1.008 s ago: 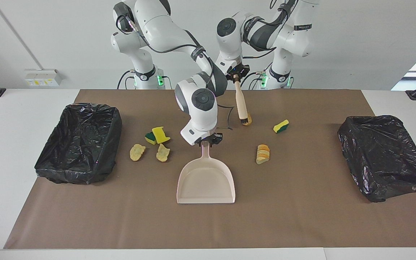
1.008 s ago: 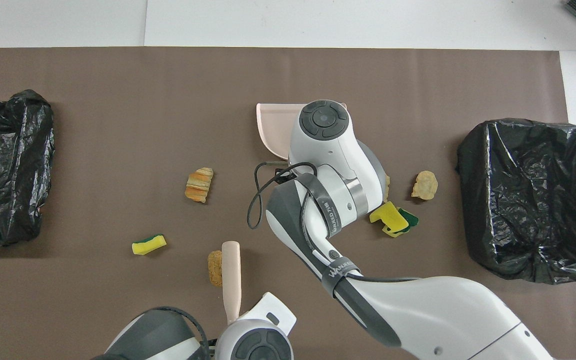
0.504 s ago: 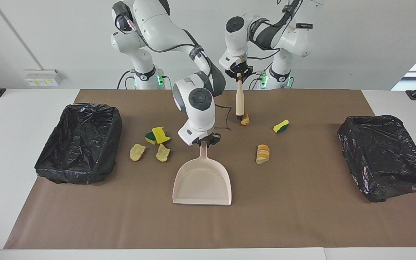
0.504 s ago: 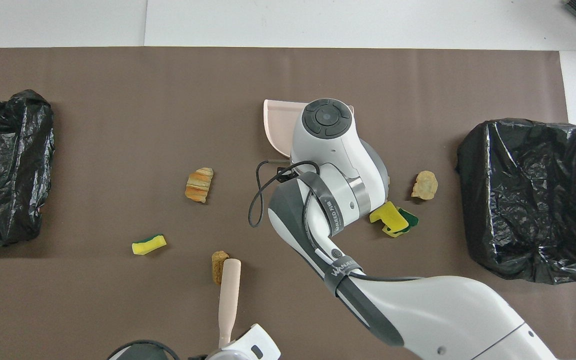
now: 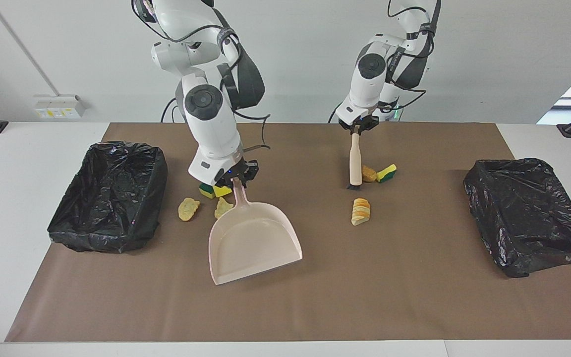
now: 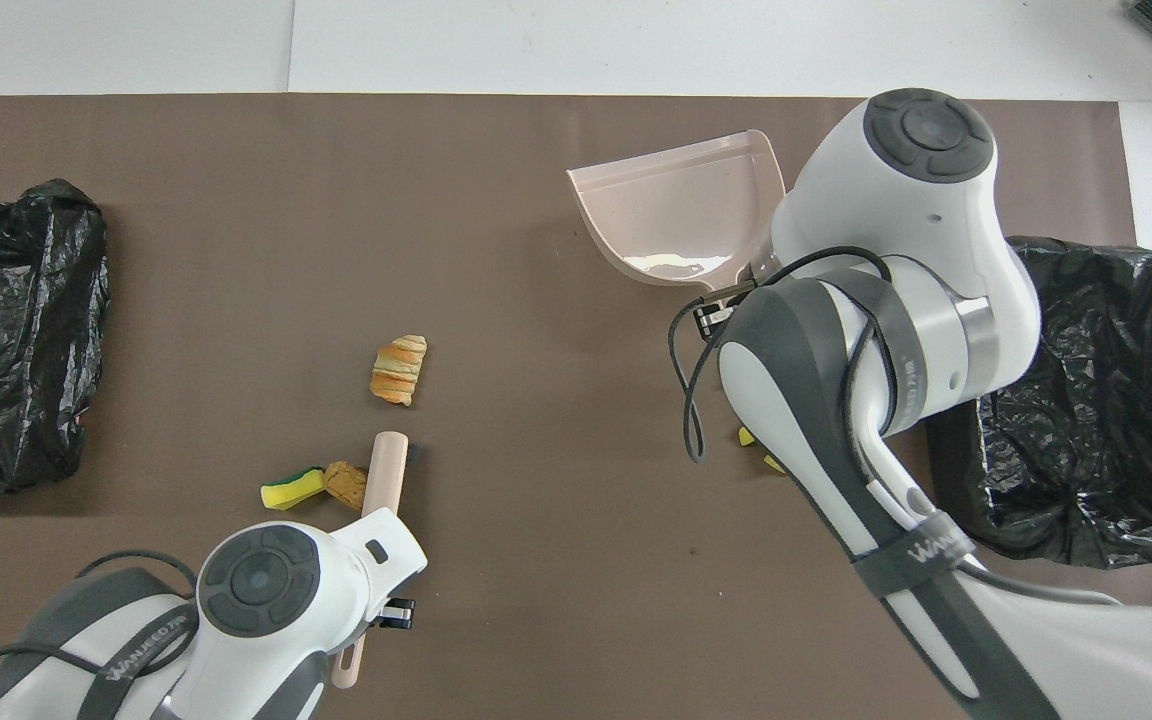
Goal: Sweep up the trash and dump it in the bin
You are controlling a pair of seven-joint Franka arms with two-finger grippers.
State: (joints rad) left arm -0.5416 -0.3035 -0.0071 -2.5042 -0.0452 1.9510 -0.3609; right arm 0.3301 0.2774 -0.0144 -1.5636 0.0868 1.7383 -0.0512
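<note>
I am pinching the brush (image 5: 355, 161) in my left gripper (image 5: 358, 128) and the tilted dustpan (image 5: 252, 241) in my right gripper (image 5: 236, 176), both clamped tight, risking flicking the scattered trash (image 5: 362, 211) (lying mid-mat, between two bins) away from the raised pan.

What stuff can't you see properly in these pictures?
- Overhead view: the right arm covers the scraps at its end of the table. Only a yellow sponge tip peeks out.
- Overhead view: the picture's edge cuts off the bin at the left arm's end.
- Overhead view: the left arm covers where the brush is held.
- Facing view: the bin bags are too dark and crumpled to tell what is inside.
</note>
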